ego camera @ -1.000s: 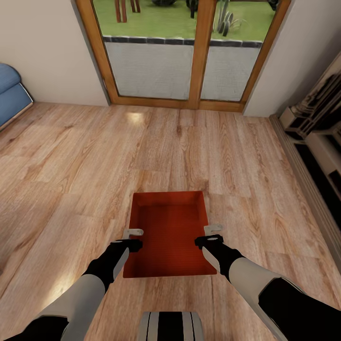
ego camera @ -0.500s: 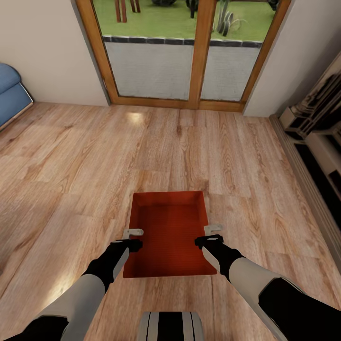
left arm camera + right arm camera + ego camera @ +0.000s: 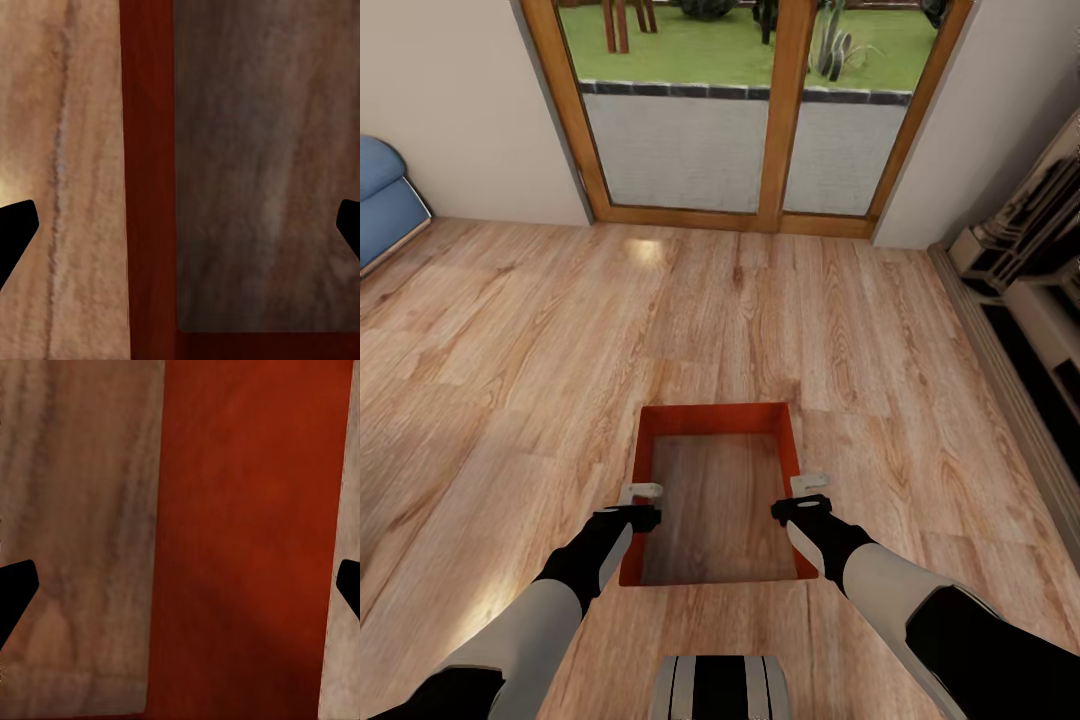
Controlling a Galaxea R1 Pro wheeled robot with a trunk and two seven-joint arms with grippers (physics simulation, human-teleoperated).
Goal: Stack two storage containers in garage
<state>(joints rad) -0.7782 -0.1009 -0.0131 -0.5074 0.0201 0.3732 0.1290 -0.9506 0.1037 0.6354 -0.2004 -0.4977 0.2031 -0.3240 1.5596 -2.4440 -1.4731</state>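
Light wood-plank flooring (image 3: 510, 350) runs to a wood-framed glass door (image 3: 730, 110) at 12 o'clock, so this is the living room, not the garage. One orange-red storage container (image 3: 715, 418) sits on the planks at the centre of the head view, just toward 6 o'clock, with its long axis running from 12 to 6. Inside its walls the surface shows wood grain like the floor around it, so its bottom cannot be told from the planks.

The left end effector (image 3: 643, 503) is at the container's 9 o'clock wall. Its fingers are spread apart, one outside the wall and one inside. In the left wrist view the red wall (image 3: 150, 180) runs between the two dark fingertips and touches neither. The right end effector (image 3: 807, 497) stands the same way at the 3 o'clock wall, jaws apart astride the red plastic (image 3: 255, 540).

The bin is probably light and fairly stiff, with thin, smooth walls that could slip or flex. Pinching both long walls near their middles, as the arms are placed, should keep it level.

Farther out, a blue sofa (image 3: 385, 195) lies at 9 to 10 o'clock, and a low dark shelf unit (image 3: 1030, 280) lines the wall at 2 to 3 o'clock.
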